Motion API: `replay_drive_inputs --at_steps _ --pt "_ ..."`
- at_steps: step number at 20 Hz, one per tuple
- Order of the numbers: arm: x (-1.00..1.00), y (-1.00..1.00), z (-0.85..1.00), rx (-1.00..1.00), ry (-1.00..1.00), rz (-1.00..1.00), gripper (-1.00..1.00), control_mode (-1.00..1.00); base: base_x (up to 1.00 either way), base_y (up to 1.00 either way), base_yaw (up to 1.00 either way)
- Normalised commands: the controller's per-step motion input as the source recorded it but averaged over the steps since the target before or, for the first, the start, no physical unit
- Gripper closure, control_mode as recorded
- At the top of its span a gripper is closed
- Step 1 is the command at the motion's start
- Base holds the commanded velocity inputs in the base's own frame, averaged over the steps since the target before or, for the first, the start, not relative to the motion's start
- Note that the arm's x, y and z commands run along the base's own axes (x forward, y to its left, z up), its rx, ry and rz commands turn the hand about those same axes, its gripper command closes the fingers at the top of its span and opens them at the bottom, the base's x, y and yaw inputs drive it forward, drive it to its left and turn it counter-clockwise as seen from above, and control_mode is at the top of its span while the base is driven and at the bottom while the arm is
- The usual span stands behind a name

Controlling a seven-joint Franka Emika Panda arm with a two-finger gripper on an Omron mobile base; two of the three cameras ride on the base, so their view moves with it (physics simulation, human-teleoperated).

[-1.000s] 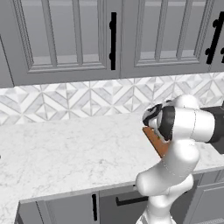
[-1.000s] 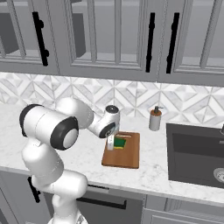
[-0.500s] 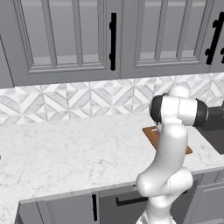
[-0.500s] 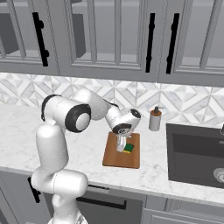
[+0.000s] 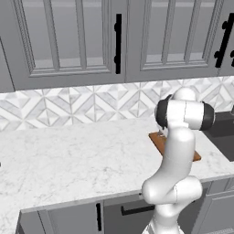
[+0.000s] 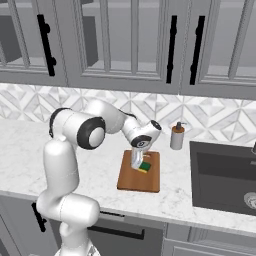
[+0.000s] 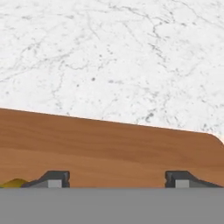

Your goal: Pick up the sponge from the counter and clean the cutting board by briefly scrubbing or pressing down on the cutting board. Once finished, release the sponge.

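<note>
With the sponge off the fingers, the scrub looks finished.
Left of the soap dispenser, the gripper is still down at the cutting board, jaws wide apart and empty. A second ago it pressed the sponge down near the board's far end; that now lies free beside the fingertips on the counter's board, so release appears done.

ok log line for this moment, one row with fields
phase: scrub done, release | fingers: open, apart | sponge: on cutting board, beside fingers | counter: board flat on it
</note>
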Motion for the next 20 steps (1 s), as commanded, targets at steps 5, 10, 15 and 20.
replay_drive_inputs --at_steps 5,10,15,20 --pt "-0.12 0.65 0.02 0.0 -0.07 0.0 -1.0 -1.0 0.0 0.0 0.0" --pt "0.01 -0.07 -0.18 0.2 -0.03 0.03 -1.0 -1.0 0.0 0.0 0.0" --pt "-0.01 -0.5 -1.0 0.45 0.13 0.27 -1.0 -1.0 0.0 0.0 0.0" --pt "-0.69 0.54 -1.0 0.43 0.06 0.38 -1.0 -1.0 0.0 0.0 0.0"
